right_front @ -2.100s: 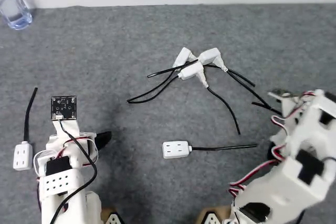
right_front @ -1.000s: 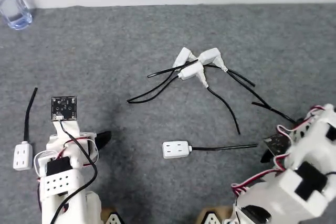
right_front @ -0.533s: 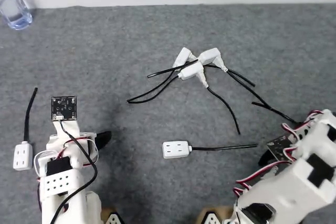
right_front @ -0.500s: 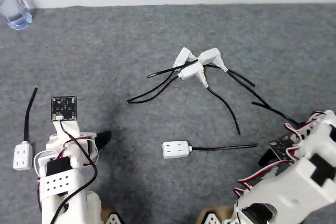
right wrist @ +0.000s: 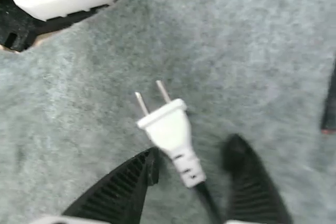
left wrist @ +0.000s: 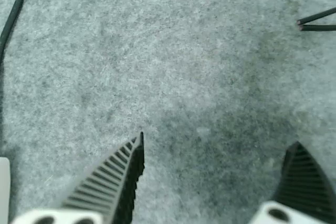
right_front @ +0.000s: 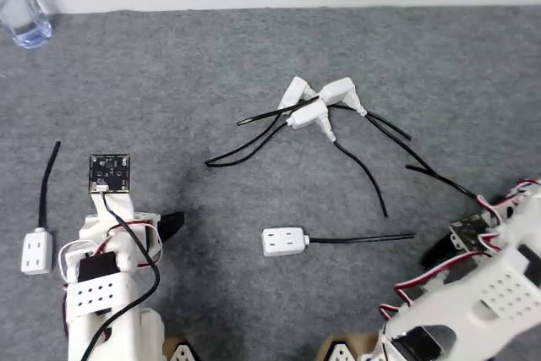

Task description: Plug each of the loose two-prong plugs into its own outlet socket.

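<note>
The right gripper has drawn back toward the near right edge. Its fingers are spread, straddling a white two-prong plug that lies on the grey carpet. The left gripper hangs spread above the carpet.

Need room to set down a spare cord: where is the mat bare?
Bare: the far-left stretch between the bottle and the plug cluster, and the far-right corner behind the cords. Crowded: from that cluster down to the middle socket, where cords cross.
</note>
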